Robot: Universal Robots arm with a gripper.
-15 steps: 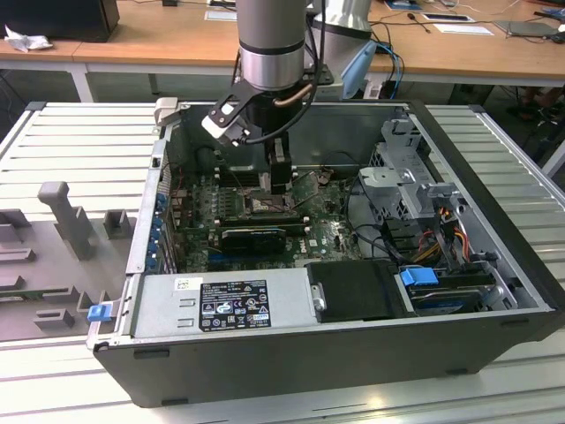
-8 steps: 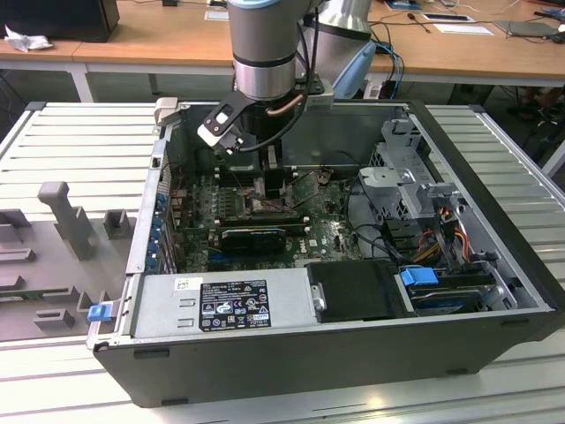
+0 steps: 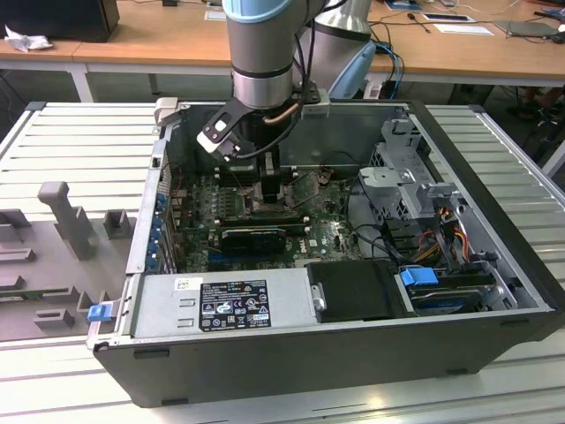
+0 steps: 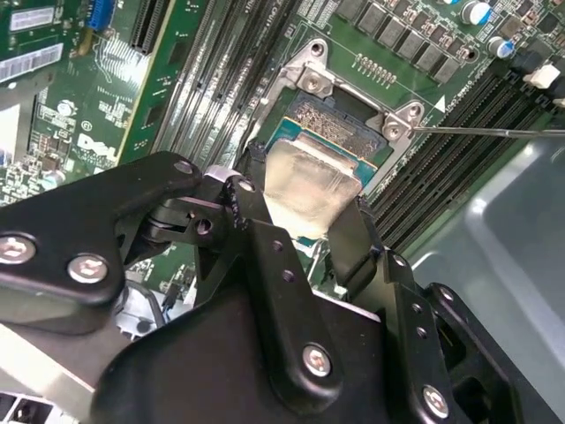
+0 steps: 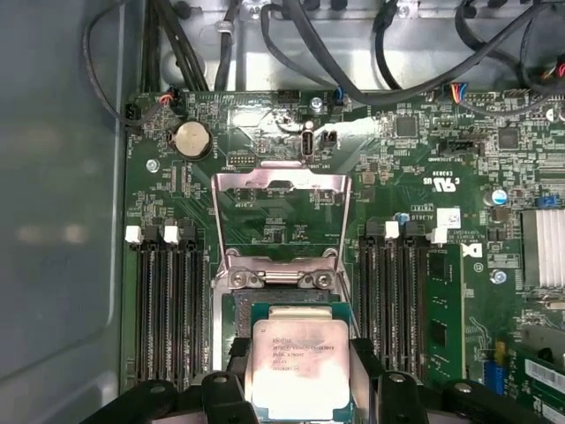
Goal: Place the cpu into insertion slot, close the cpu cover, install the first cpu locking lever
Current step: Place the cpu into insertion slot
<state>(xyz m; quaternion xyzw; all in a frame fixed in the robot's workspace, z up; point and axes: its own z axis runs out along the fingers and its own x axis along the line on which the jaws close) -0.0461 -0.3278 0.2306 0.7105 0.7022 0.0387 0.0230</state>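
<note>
1. The claw [image 4: 307, 201] is clenched on the chip [image 5: 300, 367], holding it by opposite edges.
2. The chip sits at the socket [image 4: 340, 119]; whether it is seated, I cannot tell.
3. The cover [image 5: 281, 184] stands open.
4. Placing is in hand, I judge; it calls for square alignment before release.

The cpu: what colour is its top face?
Pale silver-beige; the cpu shows best in the first wrist view.

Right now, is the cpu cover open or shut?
Open: the cpu cover is swung back off the insertion slot, and the fingers hold the cpu at it.
</note>
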